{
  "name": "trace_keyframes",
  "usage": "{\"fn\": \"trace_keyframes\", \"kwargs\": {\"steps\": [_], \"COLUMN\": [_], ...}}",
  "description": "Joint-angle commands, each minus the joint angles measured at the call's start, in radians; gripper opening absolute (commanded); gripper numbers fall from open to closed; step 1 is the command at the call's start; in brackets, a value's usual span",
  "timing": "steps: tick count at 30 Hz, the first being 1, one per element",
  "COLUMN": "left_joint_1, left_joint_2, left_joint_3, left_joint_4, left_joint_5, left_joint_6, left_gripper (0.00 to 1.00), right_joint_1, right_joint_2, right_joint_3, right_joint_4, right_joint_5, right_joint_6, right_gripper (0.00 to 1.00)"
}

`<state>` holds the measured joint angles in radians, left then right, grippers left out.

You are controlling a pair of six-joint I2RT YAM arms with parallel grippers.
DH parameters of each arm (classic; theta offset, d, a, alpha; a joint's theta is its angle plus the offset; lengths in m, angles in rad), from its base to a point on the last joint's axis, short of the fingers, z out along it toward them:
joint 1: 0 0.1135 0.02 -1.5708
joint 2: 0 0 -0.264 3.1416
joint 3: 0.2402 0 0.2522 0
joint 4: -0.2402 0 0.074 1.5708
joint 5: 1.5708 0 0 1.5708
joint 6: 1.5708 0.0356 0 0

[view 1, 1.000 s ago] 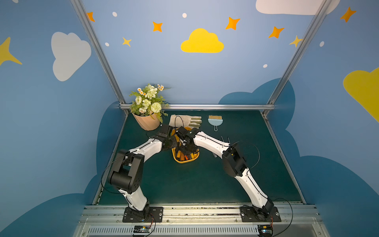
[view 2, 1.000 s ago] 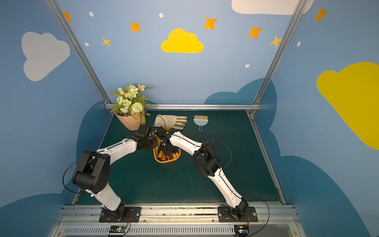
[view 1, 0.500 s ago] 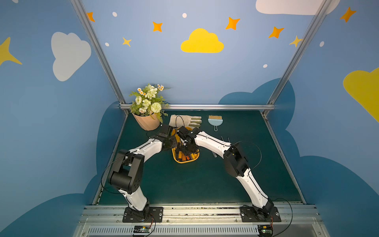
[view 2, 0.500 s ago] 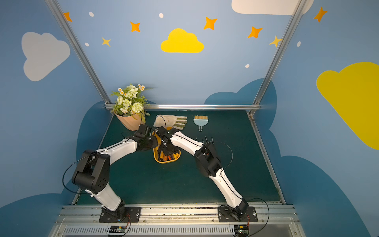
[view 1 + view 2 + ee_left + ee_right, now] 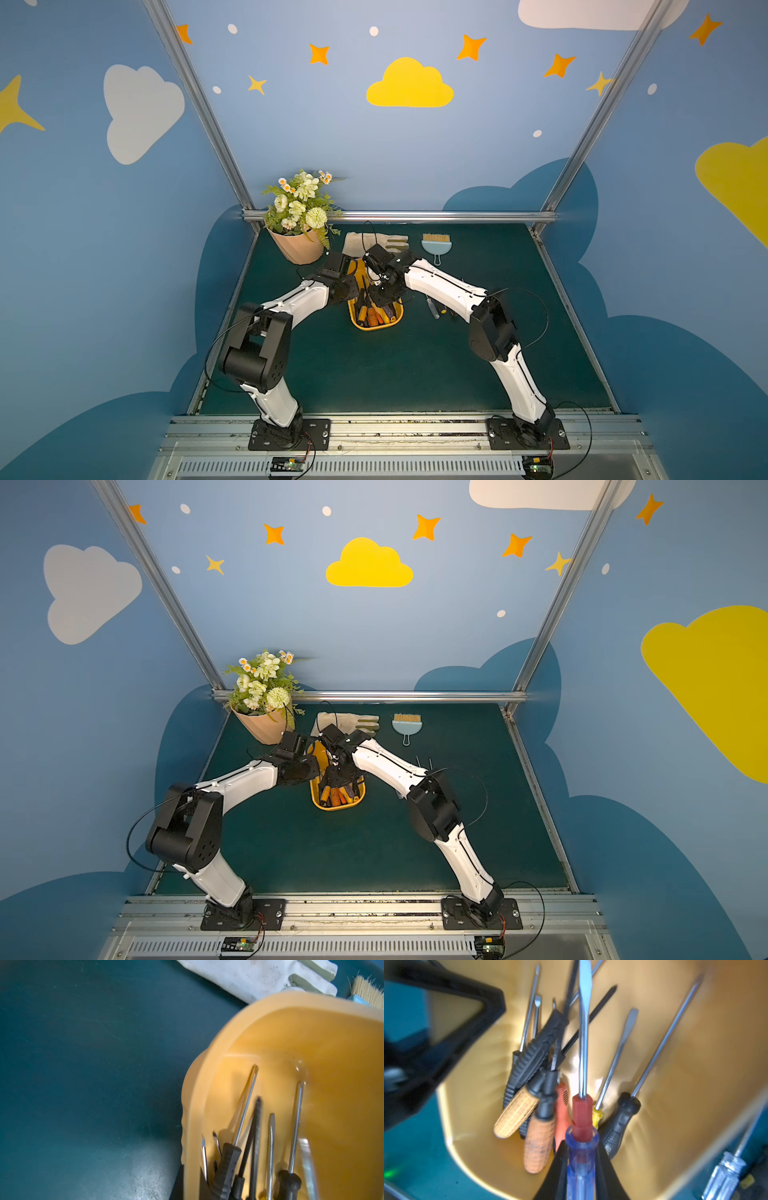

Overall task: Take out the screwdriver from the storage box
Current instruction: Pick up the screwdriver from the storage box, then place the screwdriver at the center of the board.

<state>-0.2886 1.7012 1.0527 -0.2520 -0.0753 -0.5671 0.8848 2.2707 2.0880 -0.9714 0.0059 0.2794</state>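
Your right fingers (image 5: 562, 1167) pinch the blue-handled screwdriver (image 5: 582, 1059), poised over the pile inside the box (image 5: 376, 327), mid-table toward the back edge; your left fingers (image 5: 471, 1043) clamp the box's wall, likely pinning it so the lift won't drag it.

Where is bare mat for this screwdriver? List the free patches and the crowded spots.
Free: the wide mat between storage box and front rail; the strip right of the right arm; the back corner right of the brush. Crowded: flower pot, glove, box and left arm bunch together; loose screwdrivers lie beside the right arm.
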Motion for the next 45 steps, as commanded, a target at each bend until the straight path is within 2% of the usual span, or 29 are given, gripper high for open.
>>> {"fn": "trace_keyframes", "kwargs": {"steps": [1,11,20,24,29,38,45], "left_joint_1": [0.003,0.004,0.023,0.027,0.028,0.029,0.034], "left_joint_2": [-0.027,-0.025,-0.045,-0.053,-0.056,-0.050,-0.056], "left_joint_3": [0.051,0.048,0.019,0.012,0.006,-0.001,0.000], "left_joint_4": [0.023,0.015,0.004,0.003,0.002,0.005,0.002], "left_joint_5": [0.009,-0.008,-0.030,-0.031,-0.028,-0.017,-0.018], "left_joint_6": [-0.015,-0.012,-0.016,-0.016,-0.017,-0.019,-0.015], "left_gripper": [0.02,0.03,0.02,0.02,0.02,0.02,0.02], "right_joint_1": [-0.005,-0.038,-0.138,-0.174,-0.181,-0.193,-0.213], "right_joint_2": [-0.043,-0.126,-0.212,-0.158,-0.053,0.084,0.131], "right_joint_3": [0.002,-0.040,-0.180,-0.195,-0.138,-0.070,-0.059], "right_joint_4": [-0.016,-0.003,0.023,-0.008,-0.094,-0.134,-0.168], "right_joint_5": [-0.012,-0.001,0.012,0.013,0.048,0.045,0.085], "right_joint_6": [-0.008,0.003,0.026,0.039,0.046,0.074,0.101], "right_gripper": [0.00,0.00,0.00,0.00,0.00,0.00,0.00]}}
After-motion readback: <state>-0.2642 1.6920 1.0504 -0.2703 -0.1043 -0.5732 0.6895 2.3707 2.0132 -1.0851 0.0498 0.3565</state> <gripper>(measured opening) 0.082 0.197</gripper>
